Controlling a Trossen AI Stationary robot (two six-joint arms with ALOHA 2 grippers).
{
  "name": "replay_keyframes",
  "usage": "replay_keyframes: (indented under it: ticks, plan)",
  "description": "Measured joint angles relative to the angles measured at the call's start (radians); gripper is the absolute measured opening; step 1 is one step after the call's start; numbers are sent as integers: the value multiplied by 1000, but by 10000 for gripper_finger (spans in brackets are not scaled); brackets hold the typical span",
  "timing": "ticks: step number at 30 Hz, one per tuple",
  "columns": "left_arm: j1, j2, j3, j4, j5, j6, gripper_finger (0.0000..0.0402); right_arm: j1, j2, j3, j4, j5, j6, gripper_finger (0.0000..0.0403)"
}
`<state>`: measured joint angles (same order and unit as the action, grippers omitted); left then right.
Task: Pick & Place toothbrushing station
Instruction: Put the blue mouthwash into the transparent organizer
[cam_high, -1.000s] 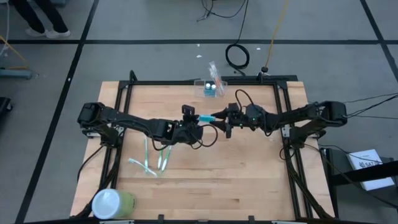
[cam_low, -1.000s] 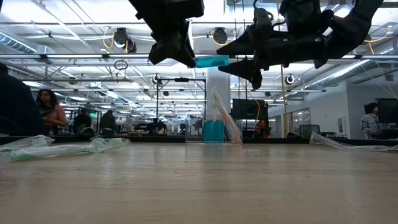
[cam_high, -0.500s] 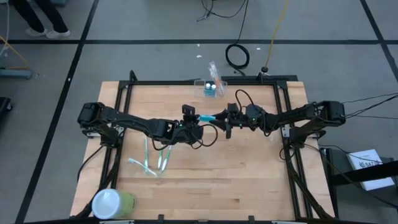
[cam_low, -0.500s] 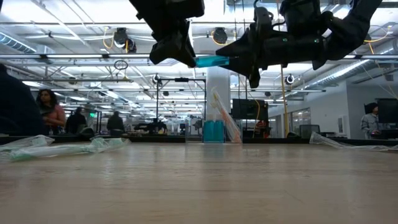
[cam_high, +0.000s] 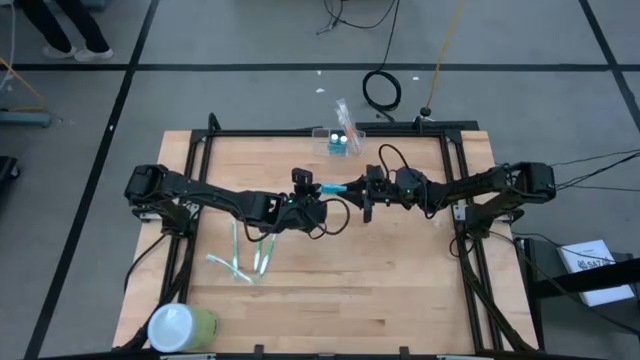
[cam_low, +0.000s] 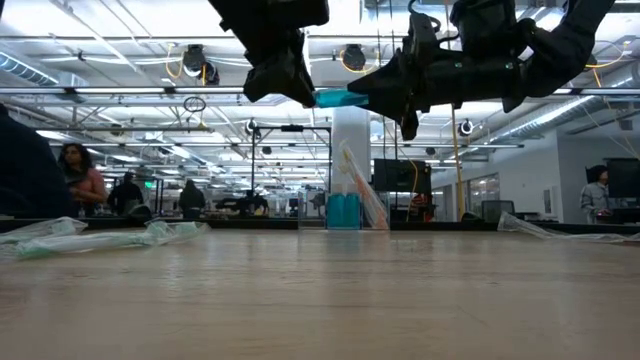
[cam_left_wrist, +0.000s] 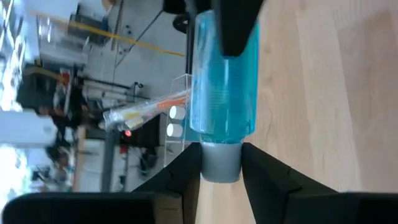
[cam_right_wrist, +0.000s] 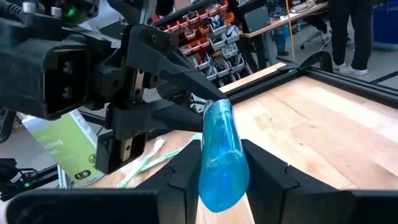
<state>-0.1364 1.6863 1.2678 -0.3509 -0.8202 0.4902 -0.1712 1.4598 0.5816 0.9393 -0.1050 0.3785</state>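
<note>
A blue see-through tube (cam_high: 335, 187) with a grey cap hangs in the air between my two grippers, above the table's middle. My left gripper (cam_high: 314, 190) is shut on its cap end and my right gripper (cam_high: 358, 188) on its other end. In the low view the tube (cam_low: 335, 98) lies level, high above the table. The clear toothbrushing station (cam_high: 341, 141) stands on its base at the table's far edge. It holds blue things and a wrapped toothbrush that sticks out of it. It also shows in the low view (cam_low: 346, 208). My left gripper pinches the tube's grey cap (cam_left_wrist: 221, 163) between its two fingers, coming from the table's left, slanting down to the tube. The tube is lifted clear and lies level. My right gripper pinches the tube's rounded blue end (cam_right_wrist: 222, 177) between its two fingers (cam_right_wrist: 186, 168), coming level from the table's right, along the tube.
Several wrapped toothbrushes (cam_high: 245, 258) lie on the table's near left. A green cylinder with a white lid (cam_high: 180, 326) stands at the near left corner. A clear wrapper (cam_low: 560, 230) lies at the right. People stand in the room behind the table.
My right gripper, open around the tube's free end a second ago, has shut on it. My left gripper and the tube have kept still.
</note>
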Motion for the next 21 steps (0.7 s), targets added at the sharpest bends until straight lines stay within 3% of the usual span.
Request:
replay_keyframes:
  ticks: [4,14,21]
  plan:
    - [-10,0,19,13,-6,-68,151,-1,-2,0,11,1,-9,86]
    - [-46,-19,49,84,55,-186,298,-2,0,1,23,-4,-18,84]
    - [-69,-107,48,136,166,-268,332,-4,1,1,178,1,-72,83]
